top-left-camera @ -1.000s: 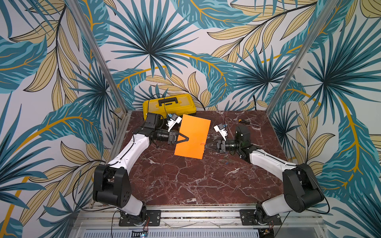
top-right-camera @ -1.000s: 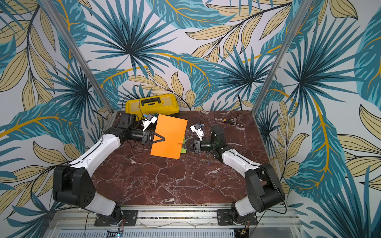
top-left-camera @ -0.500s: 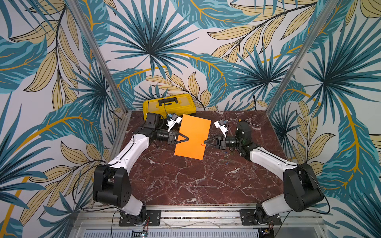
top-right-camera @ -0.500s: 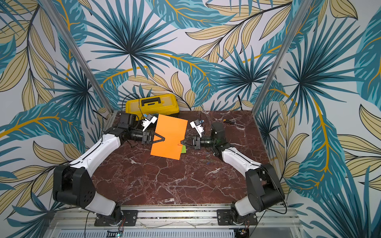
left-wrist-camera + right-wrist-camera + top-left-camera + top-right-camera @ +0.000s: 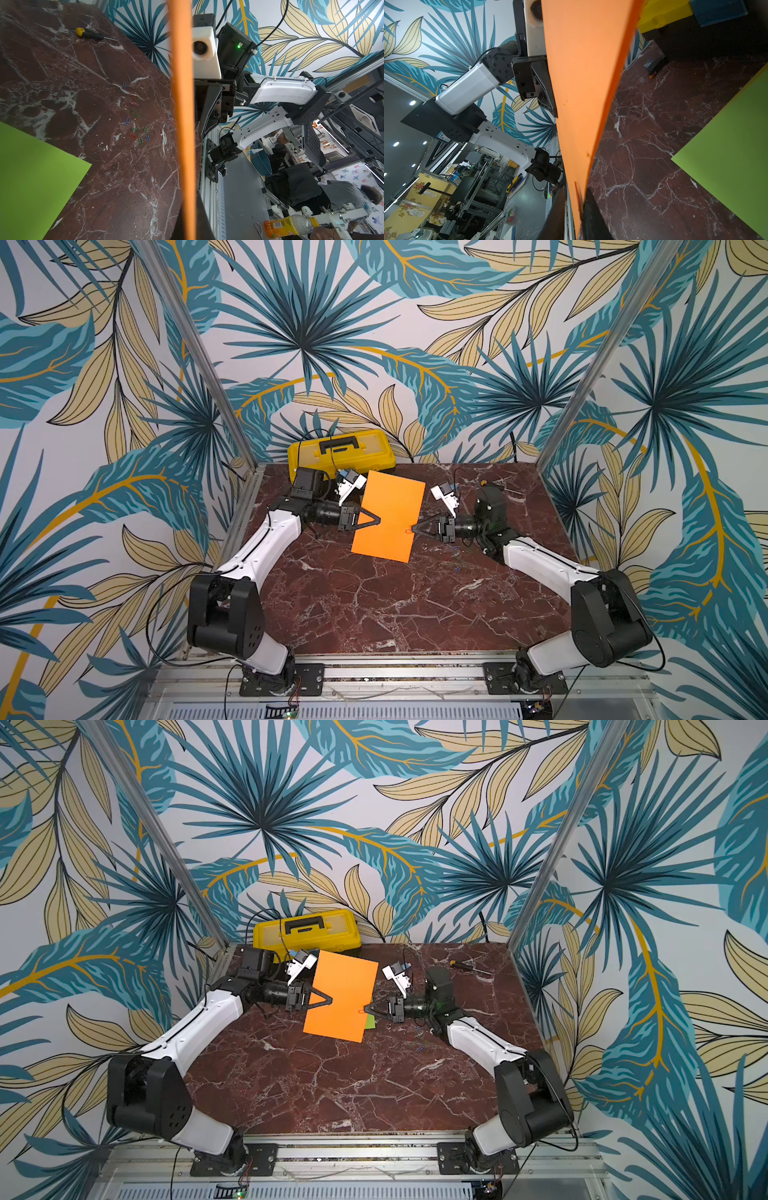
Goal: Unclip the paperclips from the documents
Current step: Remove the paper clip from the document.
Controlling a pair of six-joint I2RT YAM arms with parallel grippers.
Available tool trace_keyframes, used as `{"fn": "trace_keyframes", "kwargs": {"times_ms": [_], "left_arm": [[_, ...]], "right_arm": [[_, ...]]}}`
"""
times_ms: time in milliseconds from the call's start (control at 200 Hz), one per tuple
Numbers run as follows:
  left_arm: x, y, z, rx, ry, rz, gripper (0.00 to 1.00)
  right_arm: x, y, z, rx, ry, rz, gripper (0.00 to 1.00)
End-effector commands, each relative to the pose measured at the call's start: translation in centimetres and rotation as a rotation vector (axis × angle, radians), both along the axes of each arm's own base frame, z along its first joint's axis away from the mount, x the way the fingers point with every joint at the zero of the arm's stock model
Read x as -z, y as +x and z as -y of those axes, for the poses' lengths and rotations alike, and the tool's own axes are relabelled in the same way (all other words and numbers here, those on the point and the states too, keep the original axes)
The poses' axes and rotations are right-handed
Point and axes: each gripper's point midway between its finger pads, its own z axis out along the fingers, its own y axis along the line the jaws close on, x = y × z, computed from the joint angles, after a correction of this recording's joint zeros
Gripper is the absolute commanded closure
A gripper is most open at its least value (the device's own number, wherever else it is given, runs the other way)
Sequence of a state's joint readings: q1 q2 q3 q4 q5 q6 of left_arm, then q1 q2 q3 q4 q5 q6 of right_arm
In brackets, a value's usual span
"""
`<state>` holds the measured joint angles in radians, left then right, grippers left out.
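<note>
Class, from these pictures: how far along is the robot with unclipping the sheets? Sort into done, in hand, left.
Done: a scatter of loose paperclips lies on the table, and the green sheet lies flat, no clip showing. In hand: the left hand holds the orange sheet up; the right hand is at a red clip on its opposite edge. Left: pulling that clip off.

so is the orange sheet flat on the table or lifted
Lifted. The left gripper pinches one edge of the orange sheet; wrist views show it edge-on above the table, while the green sheet lies flat.
</note>
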<state>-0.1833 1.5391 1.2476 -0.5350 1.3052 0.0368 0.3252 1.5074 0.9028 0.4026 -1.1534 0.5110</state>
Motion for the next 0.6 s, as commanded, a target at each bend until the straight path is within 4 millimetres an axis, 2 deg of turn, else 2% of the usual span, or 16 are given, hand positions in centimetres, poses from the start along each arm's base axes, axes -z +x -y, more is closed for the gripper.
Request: {"fn": "trace_keyframes", "kwargs": {"times_ms": [0, 391, 596], "left_arm": [[-0.34, -0.18, -0.24, 0.000, -0.008, 0.036, 1.00], [-0.35, -0.10, -0.27, -0.002, -0.008, 0.035, 1.00], [-0.48, -0.30, -0.28, -0.001, -0.008, 0.043, 1.00]], "right_arm": [[0.59, -0.67, -0.07, -0.034, -0.008, -0.011, 0.82], [0.66, -0.41, -0.04, -0.016, -0.016, 0.001, 0.96], [0.90, -0.26, -0.04, -0.013, -0.018, -0.007, 0.98]]}}
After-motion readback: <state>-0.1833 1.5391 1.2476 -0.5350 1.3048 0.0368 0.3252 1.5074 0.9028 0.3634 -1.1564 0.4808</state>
